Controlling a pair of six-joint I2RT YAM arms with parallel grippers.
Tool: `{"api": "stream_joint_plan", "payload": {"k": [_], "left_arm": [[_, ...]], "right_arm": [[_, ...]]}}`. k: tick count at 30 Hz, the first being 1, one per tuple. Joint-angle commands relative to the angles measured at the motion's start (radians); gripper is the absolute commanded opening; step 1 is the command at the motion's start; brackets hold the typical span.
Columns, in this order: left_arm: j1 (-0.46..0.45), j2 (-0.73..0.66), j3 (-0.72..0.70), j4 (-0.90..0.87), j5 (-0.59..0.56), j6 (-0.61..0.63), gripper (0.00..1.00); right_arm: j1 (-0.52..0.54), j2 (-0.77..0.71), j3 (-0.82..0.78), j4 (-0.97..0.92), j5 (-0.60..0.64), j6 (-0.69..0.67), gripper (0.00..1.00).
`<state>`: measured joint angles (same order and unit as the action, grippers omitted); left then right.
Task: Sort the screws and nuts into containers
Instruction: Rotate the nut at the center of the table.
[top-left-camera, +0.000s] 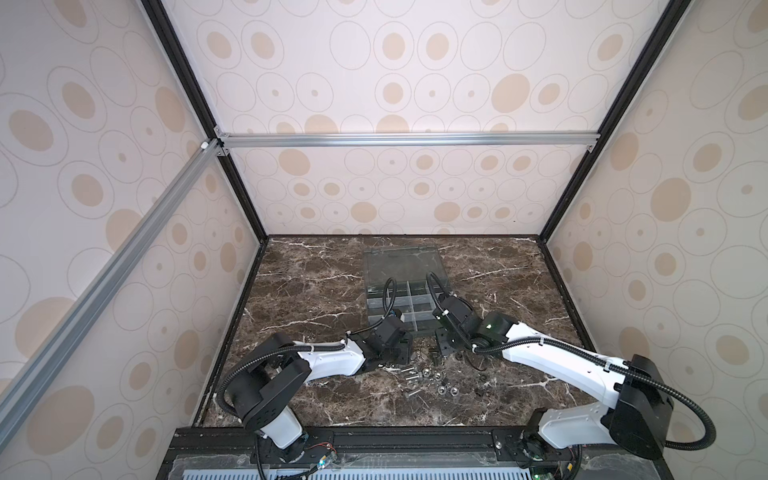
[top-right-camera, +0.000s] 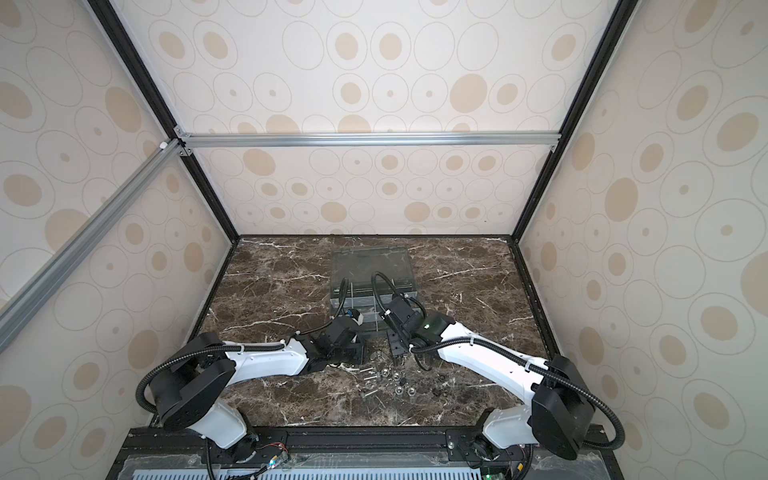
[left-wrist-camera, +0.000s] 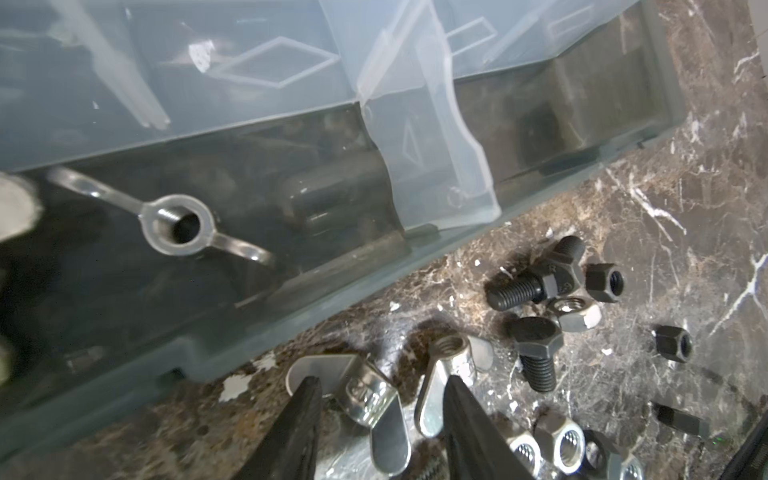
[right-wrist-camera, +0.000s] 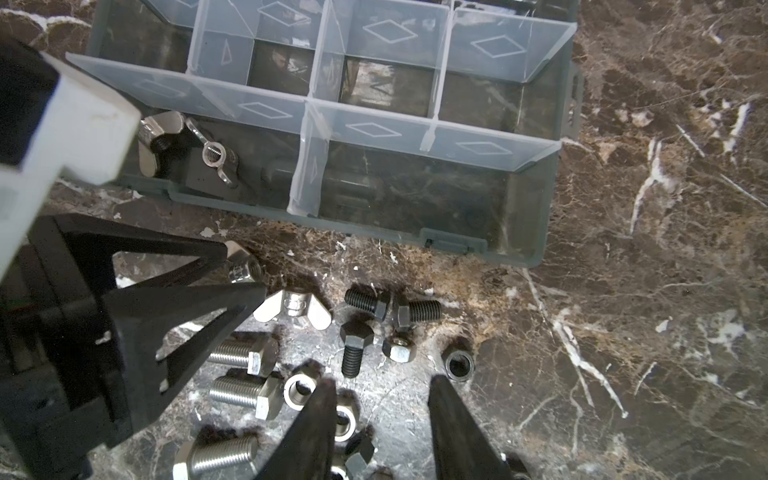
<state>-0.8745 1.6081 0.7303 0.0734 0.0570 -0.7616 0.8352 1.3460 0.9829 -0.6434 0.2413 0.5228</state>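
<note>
Near the middle of the brown marble worktop (top-left-camera: 311, 291) sits a smoky grey box (right-wrist-camera: 374, 230). Its clear lid (top-left-camera: 403, 264) is open and lies flat behind the box, toward the far edge. Pale walls cut the box into small containers (right-wrist-camera: 386, 79). Two shiny wing nuts (right-wrist-camera: 214, 156) lie in the container at the box's near left corner. A dark thing lies next to them in there, but it is too blurry to name.

Right in front of the box's near side, a little heap of screws (right-wrist-camera: 241, 353) and nuts (right-wrist-camera: 345, 415) lies on the worktop. Three black screws (right-wrist-camera: 353, 345) lie close together, with a silver nut (right-wrist-camera: 397, 347) right beside them. A black nut (right-wrist-camera: 459, 365) lies a bit apart, on the right side of the heap. Silver screws (right-wrist-camera: 245, 392) and more silver nuts (right-wrist-camera: 299, 388) lie closer to the near edge.

Both arms bend down over this heap. The left gripper (left-wrist-camera: 380, 377) hangs over its left side. Its two black fingers (left-wrist-camera: 299, 428) stand a small way apart, with one wing nut (left-wrist-camera: 370, 399) lying between them. One tip covers a wing of it. A second wing nut (left-wrist-camera: 440, 374) lies right at the other tip. The fingers do not squeeze the nut yet, they just stand around it.

The right gripper (right-wrist-camera: 382, 379) hangs over the right side. Its fingers are apart, not very wide, and they hold nothing. Some nuts on the worktop show between the fingers, close to the left one. The black nut is just beside one tip.
</note>
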Motion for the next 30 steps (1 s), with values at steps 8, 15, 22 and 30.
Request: {"api": "stream_joint_plan", "payload": {"k": [8,15,22,30], "left_arm": [[-0.029,0.021,0.044,-0.053,-0.055,0.020,0.40],[-0.044,0.010,0.047,-0.073,-0.072,0.012,0.38],[-0.044,0.045,0.077,-0.092,-0.088,0.013,0.38],[-0.044,0.095,0.126,-0.115,-0.111,0.028,0.37]], "right_arm": [[-0.008,-0.025,-0.032,-0.003,0.012,0.026,0.40],[-0.009,-0.033,-0.049,0.016,0.009,0.029,0.40],[-0.008,-0.028,-0.053,0.019,-0.005,0.028,0.40],[-0.009,-0.034,-0.055,0.013,-0.003,0.023,0.40]]}}
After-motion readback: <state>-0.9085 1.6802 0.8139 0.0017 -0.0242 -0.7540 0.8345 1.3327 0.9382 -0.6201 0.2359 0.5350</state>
